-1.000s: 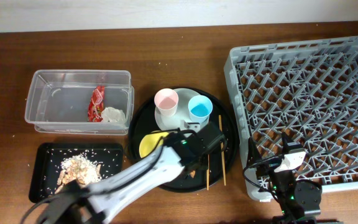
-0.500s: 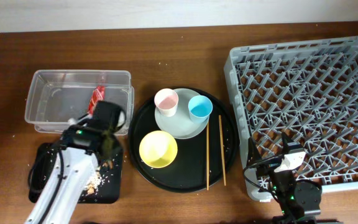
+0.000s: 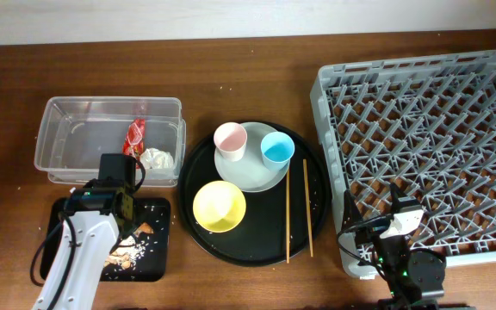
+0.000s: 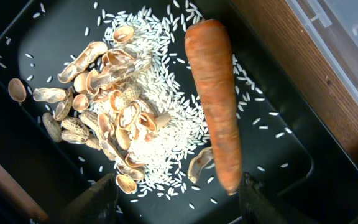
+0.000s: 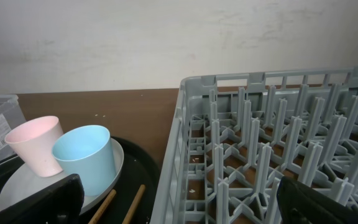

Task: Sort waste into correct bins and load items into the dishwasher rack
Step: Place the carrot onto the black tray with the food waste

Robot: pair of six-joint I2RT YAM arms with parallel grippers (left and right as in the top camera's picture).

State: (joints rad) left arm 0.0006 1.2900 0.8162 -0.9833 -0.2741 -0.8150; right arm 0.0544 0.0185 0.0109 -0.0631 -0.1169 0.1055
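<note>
The orange carrot piece (image 4: 213,106) lies in the shallow black tray (image 4: 36,25) beside beige food scraps (image 4: 104,118) and rice. My left gripper (image 4: 176,202) hangs open just above the tray, with the carrot's tip by its right finger; it also shows in the overhead view (image 3: 119,205). The clear tub (image 3: 67,129) holds the red wrapper (image 3: 134,142) and white tissue (image 3: 157,159). The pink cup (image 3: 230,140) and blue cup (image 3: 277,149) stand on the grey plate (image 3: 252,175). The yellow bowl (image 3: 220,207) and two chopsticks (image 3: 288,215) are nearby. My right gripper (image 5: 179,205) is open and empty at the front left corner of the rack (image 3: 429,146).
The plate, cups, bowl and chopsticks all rest on a large round black tray (image 3: 319,215) between the bins and the rack. A few crumbs lie on the brown table (image 3: 231,77). A pale wall runs behind the table.
My left arm swung from the round tray leftward to the shallow black tray. The carrot piece now lies in that tray, out of the jaws. The right arm has not moved.
</note>
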